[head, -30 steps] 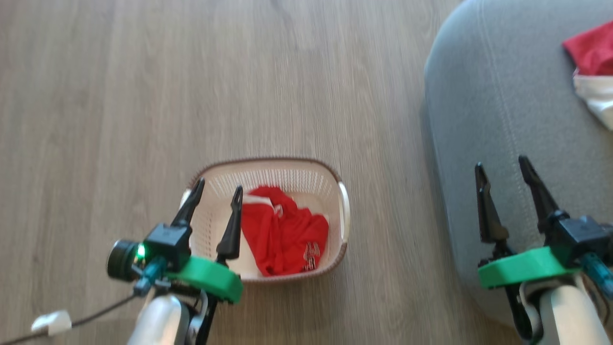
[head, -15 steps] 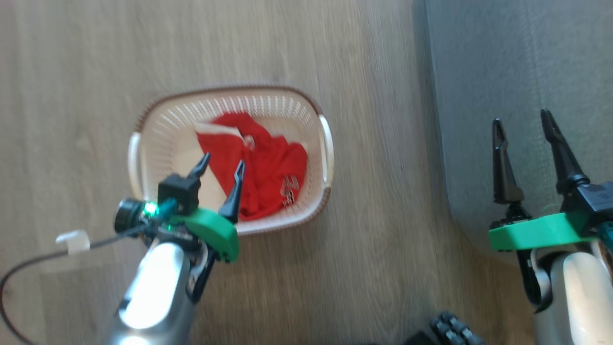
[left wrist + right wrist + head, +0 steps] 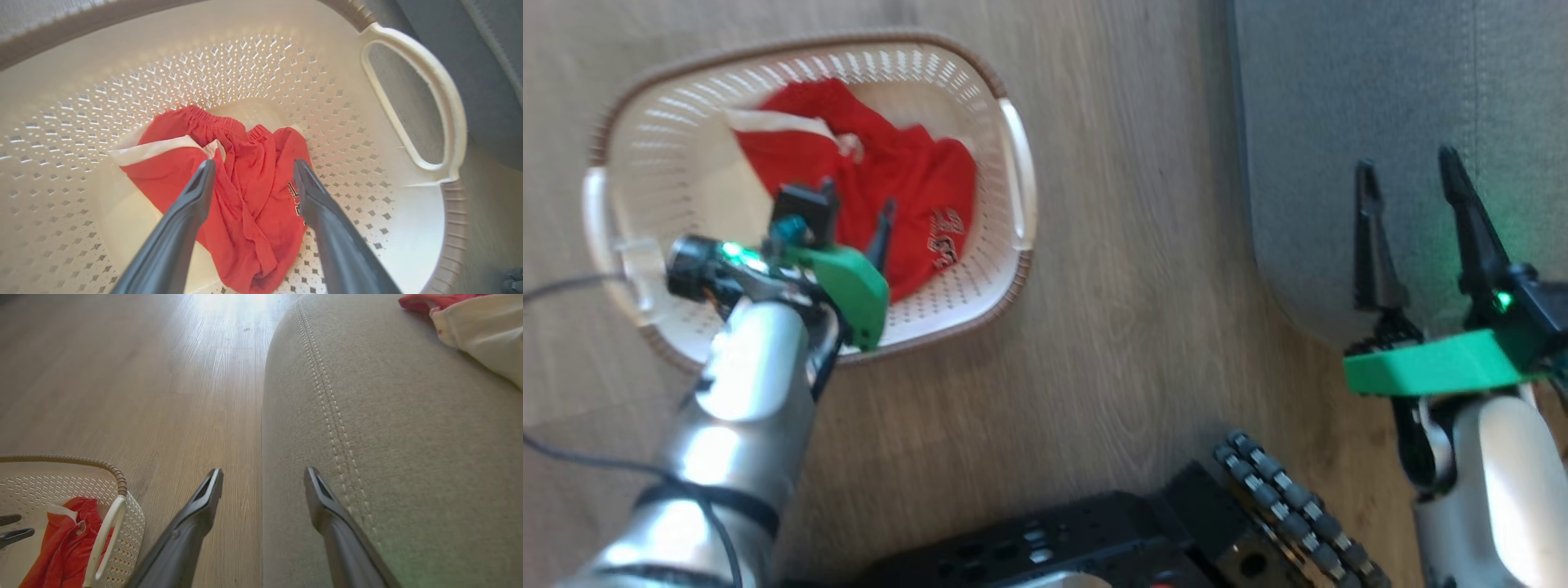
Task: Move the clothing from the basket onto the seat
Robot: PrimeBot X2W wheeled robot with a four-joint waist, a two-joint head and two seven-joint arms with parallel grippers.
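Head view: left fingers (image 3: 882, 235) partly hide shorts (image 3: 927, 175).

Clothing: 2 pcs. 1 red shorts (image 3: 907, 180) in the basket (image 3: 931, 73), approx. 10 o'clock in head view; 1 red-and-white piece (image 3: 482, 330) on the seat (image 3: 1339, 122), at 2 o'clock in right wrist view. Basket: 1, w/ 2 white handles (image 3: 1018, 175). Seat: 1, at 2 o'clock in head view. Grippers: 2, left gripper (image 3: 858, 200) & right gripper (image 3: 1406, 161), each w/ 2 fingers (image 3: 179, 228).
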